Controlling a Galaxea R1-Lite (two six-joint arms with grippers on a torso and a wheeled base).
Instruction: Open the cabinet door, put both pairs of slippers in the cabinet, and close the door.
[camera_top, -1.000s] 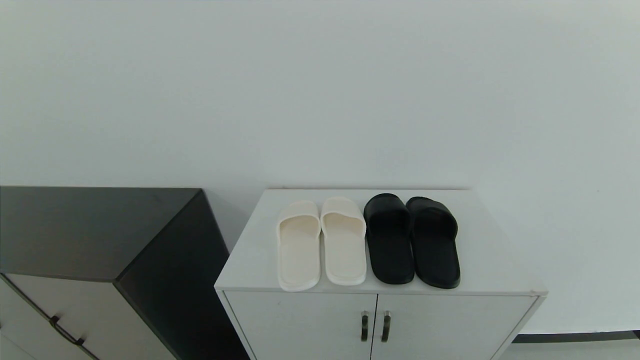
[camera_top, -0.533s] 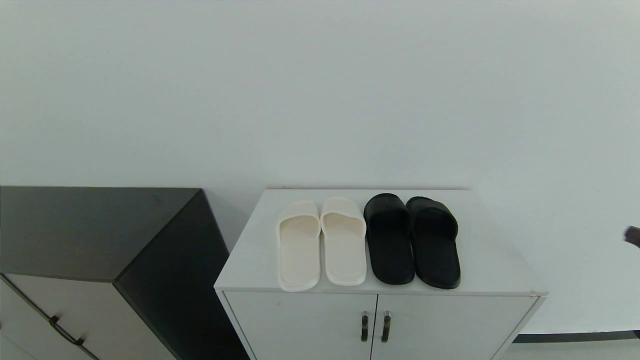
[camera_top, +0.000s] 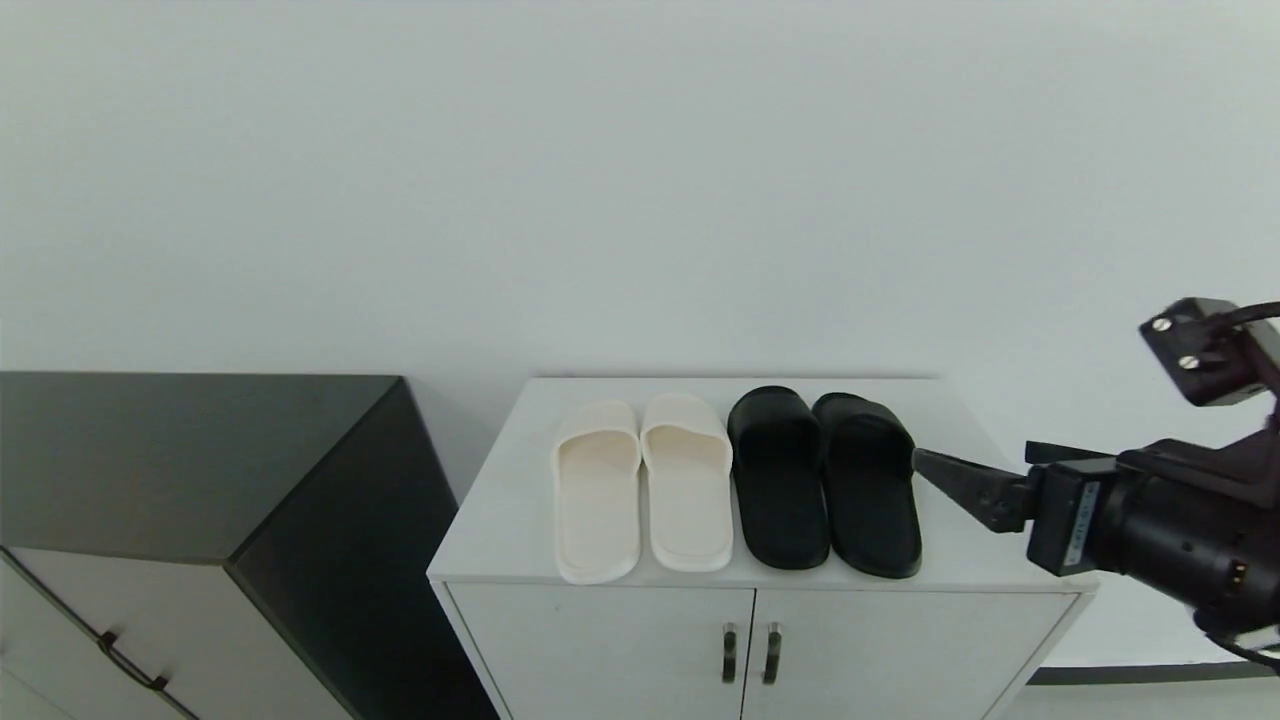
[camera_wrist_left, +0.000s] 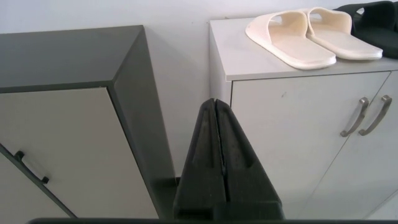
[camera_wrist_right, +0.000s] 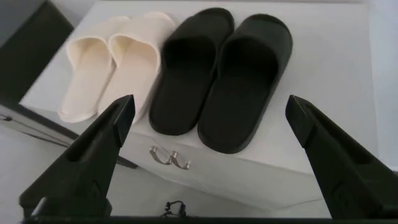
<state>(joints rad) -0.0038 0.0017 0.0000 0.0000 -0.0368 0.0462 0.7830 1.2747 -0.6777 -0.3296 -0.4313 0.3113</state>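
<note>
Hovering with fingers (camera_wrist_right: 93, 149) spread wide just beside the black slippers (camera_top: 825, 480) on the cabinet (camera_top: 500, 520) top surface (white pair (camera_top: 645, 485) alongside, doors (camera_top: 600, 650) shut), the right gripper (camera_wrist_right: 209, 106) could nudge one off the edge, while the left gripper (camera_wrist_left: 215, 124), fingers clenched, cannot hook a handle (camera_top: 729, 652).

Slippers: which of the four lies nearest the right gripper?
The black slipper at the row's right end, beside the right gripper; the others lie farther left.
</note>
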